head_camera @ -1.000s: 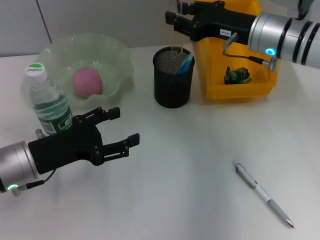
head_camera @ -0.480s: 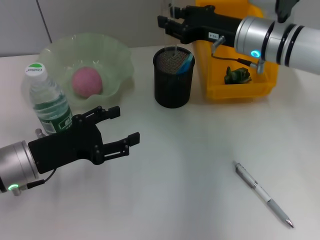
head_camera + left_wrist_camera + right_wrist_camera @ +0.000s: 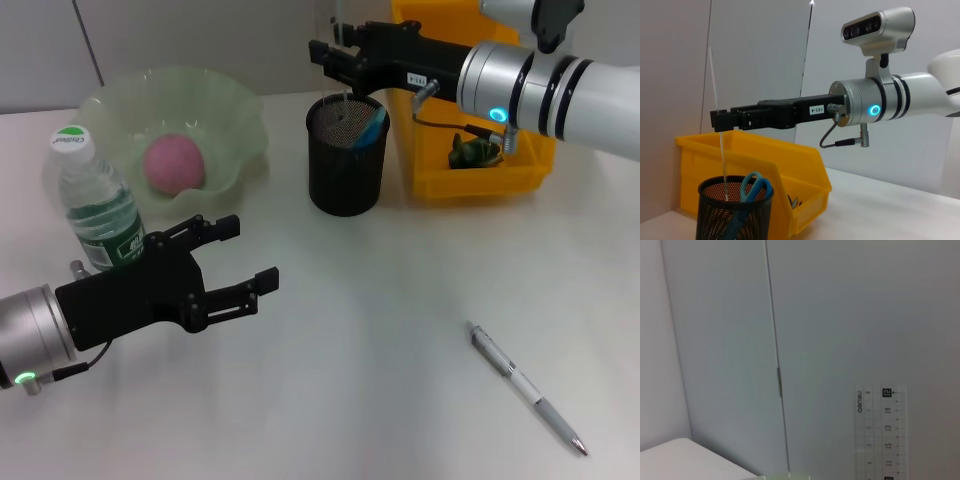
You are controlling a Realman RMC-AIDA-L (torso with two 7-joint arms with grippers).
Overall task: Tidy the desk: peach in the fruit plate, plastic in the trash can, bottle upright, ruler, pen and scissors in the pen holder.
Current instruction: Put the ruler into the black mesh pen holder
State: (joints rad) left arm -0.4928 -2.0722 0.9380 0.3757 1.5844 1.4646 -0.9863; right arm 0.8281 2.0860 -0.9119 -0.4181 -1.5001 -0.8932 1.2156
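My right gripper [image 3: 331, 54] is shut on a clear ruler [image 3: 720, 145] and holds it upright over the black mesh pen holder [image 3: 345, 165]. The ruler's lower end is inside the holder, beside the blue-handled scissors [image 3: 372, 127]. The ruler also shows in the right wrist view [image 3: 880, 435]. My left gripper [image 3: 250, 252] is open and empty, just right of the upright water bottle [image 3: 95, 205]. The pink peach [image 3: 174, 163] lies in the green fruit plate [image 3: 240, 110]. A silver pen [image 3: 525, 388] lies on the desk at the front right.
A yellow bin [image 3: 480, 185] stands right of the pen holder with a green plastic piece [image 3: 474, 151] in it. The wall is close behind the bin and the plate.
My right arm has moved left with the ruler, bringing it over the pen holder. The left arm, bottle and pen have not moved.
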